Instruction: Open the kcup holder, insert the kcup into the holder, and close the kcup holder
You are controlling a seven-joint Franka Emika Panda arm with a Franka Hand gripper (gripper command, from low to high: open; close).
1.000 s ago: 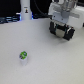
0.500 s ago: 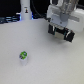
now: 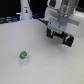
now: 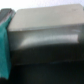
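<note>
The kcup (image 3: 22,56), a small white pod with a green top, stands alone on the white table toward the exterior view's left and near side. The black boxy kcup holder (image 3: 59,37) is at the exterior view's upper right. My white gripper (image 3: 60,28) hangs right above and against it, covering its top. I cannot make out the fingers, so open or shut is unclear. In the blurred wrist view, a dark box face (image 4: 47,52) with a pale grey top fills the picture from very close.
A white robot arm's upright base stands at the far edge, on the exterior view's left. The white table (image 3: 45,65) spreads between the kcup and the holder. A blurred teal shape (image 4: 4,45) shows at one edge of the wrist view.
The arm has come down a little at the holder. The kcup has stayed where it was.
</note>
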